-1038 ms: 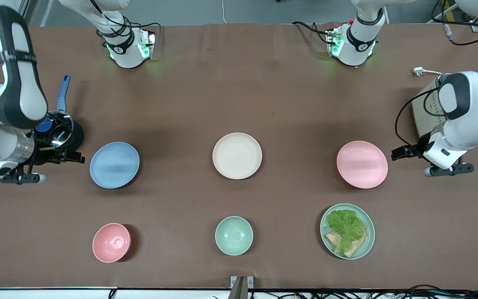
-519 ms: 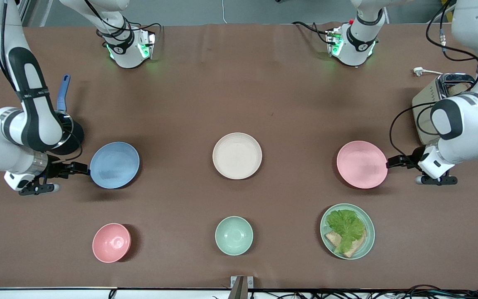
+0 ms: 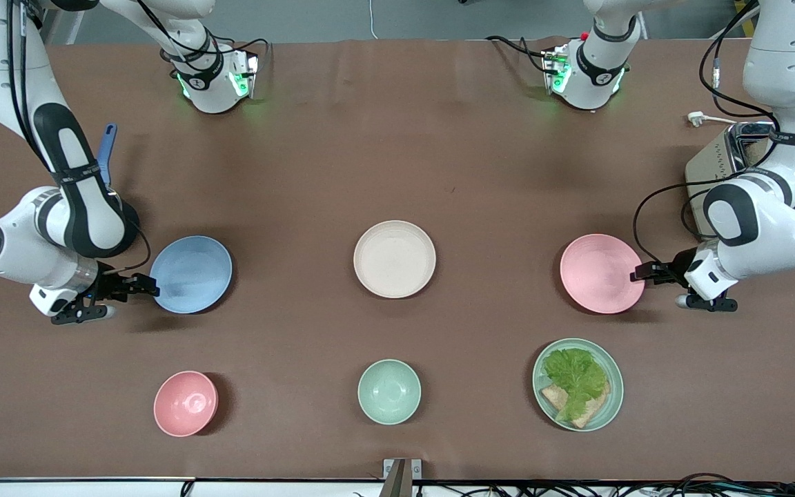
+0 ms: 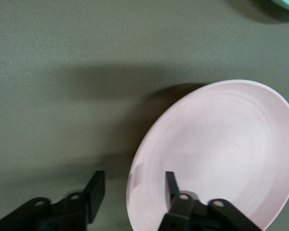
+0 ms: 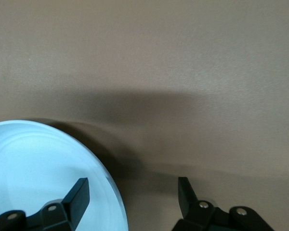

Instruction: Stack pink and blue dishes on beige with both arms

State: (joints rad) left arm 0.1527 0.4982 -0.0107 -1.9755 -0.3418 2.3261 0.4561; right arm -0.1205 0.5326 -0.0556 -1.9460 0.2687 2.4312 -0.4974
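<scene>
Three plates lie in a row across the table's middle: the blue dish (image 3: 190, 274) toward the right arm's end, the beige plate (image 3: 394, 259) in the centre, the pink dish (image 3: 602, 273) toward the left arm's end. My right gripper (image 3: 145, 284) is low at the blue dish's outer edge. In the right wrist view it (image 5: 132, 192) is open, with the blue dish's (image 5: 38, 173) rim between its fingers and a gap on each side. My left gripper (image 3: 642, 271) is at the pink dish's outer edge. It (image 4: 133, 187) is open astride the pink dish's (image 4: 221, 154) rim.
Nearer the front camera stand a small pink bowl (image 3: 185, 403), a mint-green bowl (image 3: 389, 391) and a green plate with lettuce (image 3: 577, 384). A toaster (image 3: 729, 166) sits beside the left arm. A dark pan with a blue handle (image 3: 105, 148) sits beside the right arm.
Both arms have lowered and moved inward to the plates. Each gripper went from standing beside its dish to straddling the rim, and the jaws have narrowed somewhat.
</scene>
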